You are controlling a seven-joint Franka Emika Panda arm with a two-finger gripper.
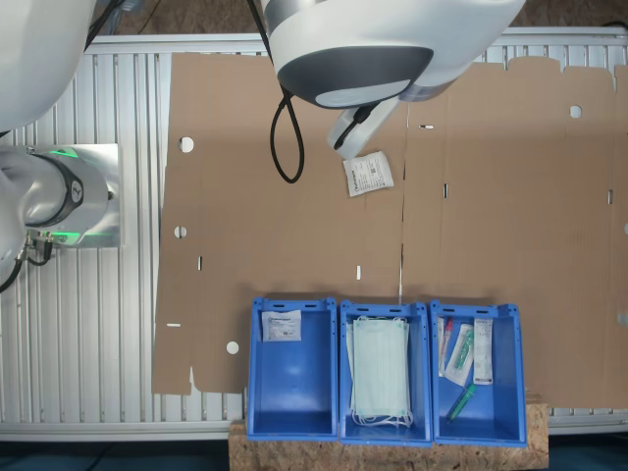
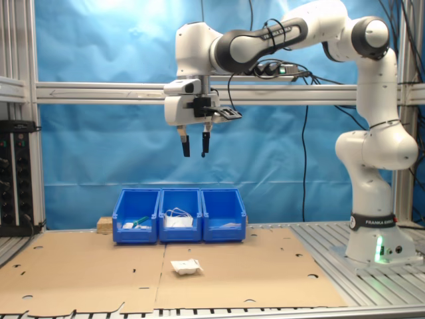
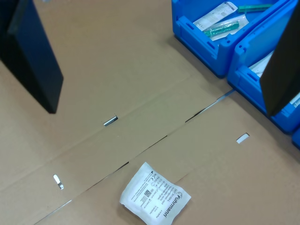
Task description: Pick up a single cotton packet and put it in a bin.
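- Blue cloth is hanging behind an aluminium frame in the second exterior view, closing off the room at the back; a white arm (image 2: 362, 133) is rising from a base at the second exterior view's right and reaching across above the work area.
- Brown cardboard (image 1: 285, 245) is covering the surface as flat sheets with small slots and holes, giving a dry, level bed that a thin item is lying flush against.
- Three blue bins (image 1: 291, 368) are sitting in a row at one edge of the cardboard, well apart from the packet; one is holding a small white packet, the middle one pale green masks, the third long strip packets.
- The gripper (image 2: 195, 145) is hanging high above the cardboard with its jaws fully open and holding nothing.
- The cotton packet (image 3: 155, 194) is lying alone on the cardboard, in the open, roughly below the gripper. It is looking light, soft and slightly puffed, with a slick wrapper that is likely to slide or crumple, so pinching across its padded middle is probably safer than catching a thin sealed edge.
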